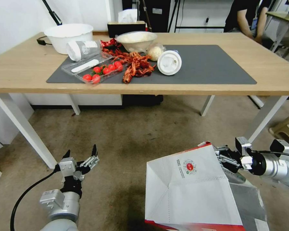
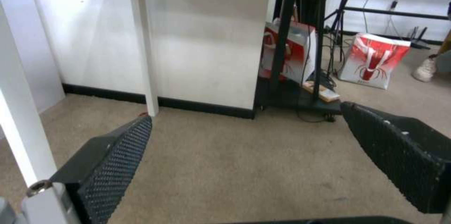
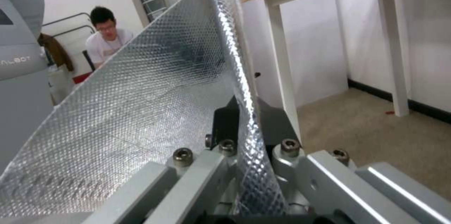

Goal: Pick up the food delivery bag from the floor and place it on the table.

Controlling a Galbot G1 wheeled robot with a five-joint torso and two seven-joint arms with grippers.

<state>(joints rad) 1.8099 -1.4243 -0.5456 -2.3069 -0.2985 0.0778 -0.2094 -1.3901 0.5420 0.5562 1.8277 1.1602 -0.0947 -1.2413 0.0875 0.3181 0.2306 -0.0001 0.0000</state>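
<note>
The food delivery bag, white with a round red logo and a red edge, is at the lower right of the head view, in front of the table. My right gripper is shut on the bag's upper rim. In the right wrist view the silver foil wall runs between the dark fingers, pinched there. At the lower left my left gripper hangs open over the carpet, well left of the bag. Its textured pads stand wide apart with nothing between them.
The table's dark grey mat carries a tipped cup, a tomato tray, crayfish, a covered bowl and a round lid. White table legs stand on the carpet. A person sits behind the table.
</note>
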